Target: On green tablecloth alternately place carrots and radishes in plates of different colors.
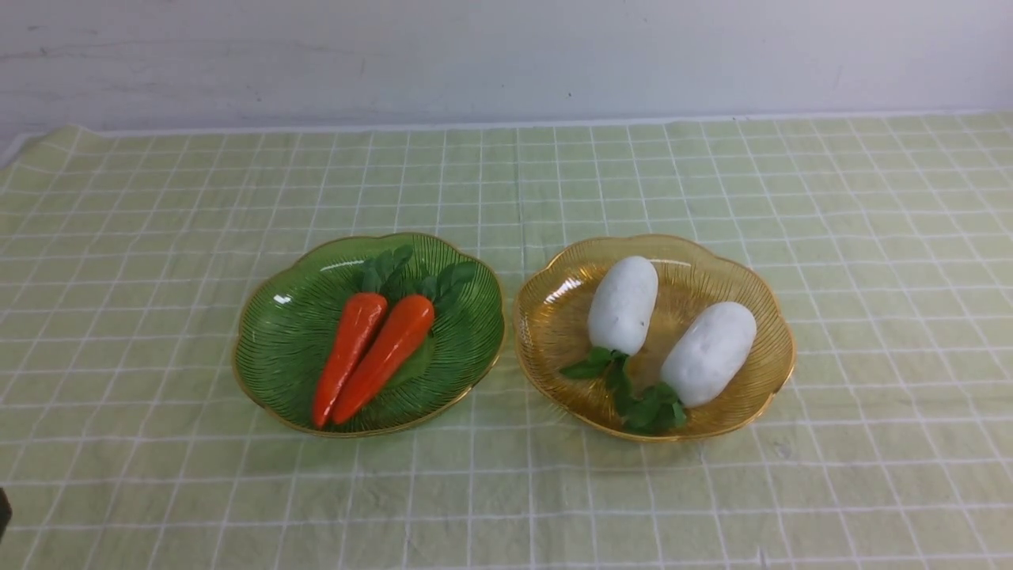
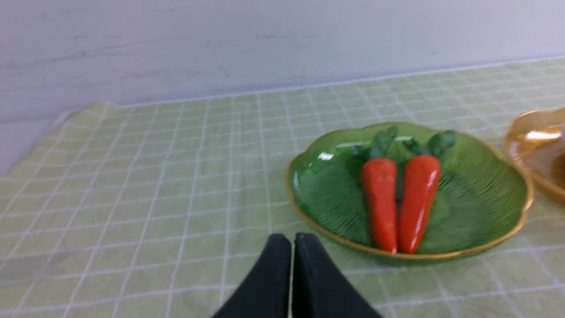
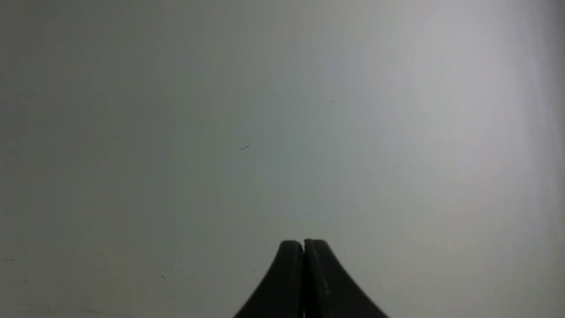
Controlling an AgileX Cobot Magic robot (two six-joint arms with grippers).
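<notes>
Treat the placing sequence as apparently complete: no vegetable lies loose on the green tablecloth [image 1: 158,237], so you are most likely at the closing step. The carrots [image 1: 388,344] lie side by side and touching in the green plate [image 1: 277,348] on the left, leafy tops toward the far side. The radishes [image 1: 624,305] lie slightly apart in the amber plate [image 1: 554,317] on the right, leaves toward the near side. The two plates stand just beside each other near the middle of the table. Note the left pincer [image 2: 293,240]: it is closed on nothing and sits well above the table, near and to the left of the green plate. The right pincer [image 3: 303,243] is likewise closed and empty and faces only a blank grey surface. The next move probably calls for no further pickup; confirm the sorting and keep both arms clear of the plates. Observe the materials: the carrots are glossy, orange and tapered; the radishes are matte, white, plump and dimpled; the plates are translucent, ribbed and scalloped with gold rims; the cloth is pale, gridded with white lines and slightly wrinkled.
</notes>
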